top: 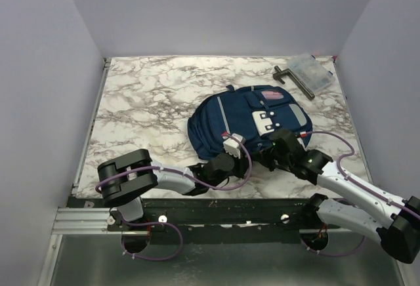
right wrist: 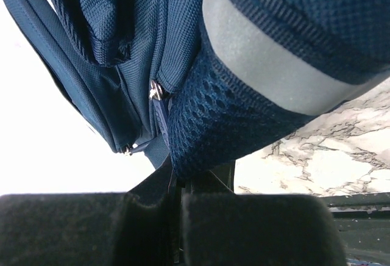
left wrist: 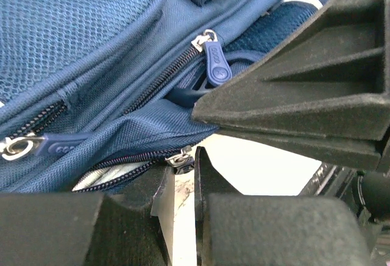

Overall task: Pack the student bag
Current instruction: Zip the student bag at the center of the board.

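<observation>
One student bag [top: 220, 119]: flat on the marble table [top: 144, 96], centre-right of the top view.
Left gripper [left wrist: 181, 177]: jaws nearly together at a metal zip slider [left wrist: 180, 157]; whether it grips cannot be told.
Right gripper [right wrist: 178, 190]: closed on the bag's navy fabric.

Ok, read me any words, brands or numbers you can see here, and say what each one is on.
Nothing reads clearly.
Rubber zipper pull on the student bag: embossed letters, too blurred to read.
Second zipper pull: embossed letters, also unreadable.
Pink patch on the bag's top: too small to read.
</observation>
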